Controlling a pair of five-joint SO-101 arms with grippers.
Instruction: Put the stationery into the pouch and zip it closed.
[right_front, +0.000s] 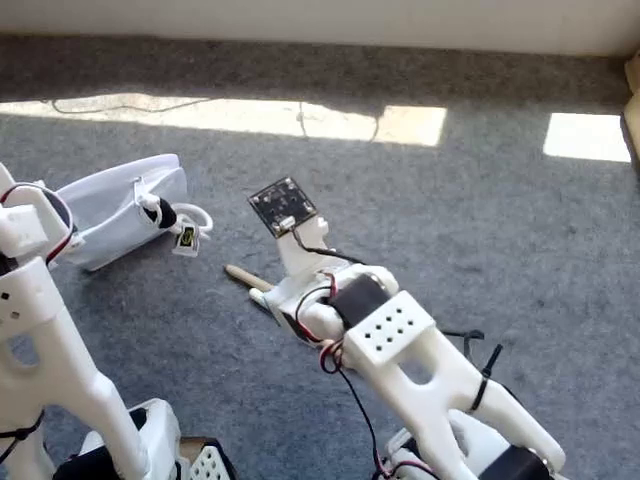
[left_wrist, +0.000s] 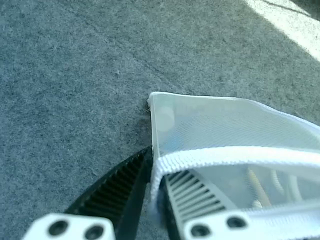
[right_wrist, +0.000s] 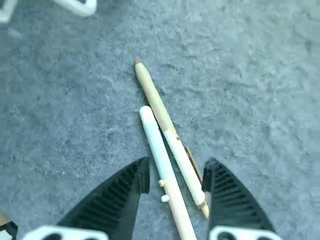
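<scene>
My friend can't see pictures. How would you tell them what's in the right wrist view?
Two pens lie side by side on the grey carpet: a tan-and-white pen and a pale pen. The right arm's black jaws stand open, one on each side of the pair.

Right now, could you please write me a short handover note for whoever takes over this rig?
Left pincer: shut on the rim of the pouch.
Right pincer: open, low over two pens, straddling them.
Pale pen and tan pen lie side by side on the grey carpet, outside the pouch.
Done: some items seem to be inside already.
Left: grasp both pens, insert them, zip closed.
</scene>
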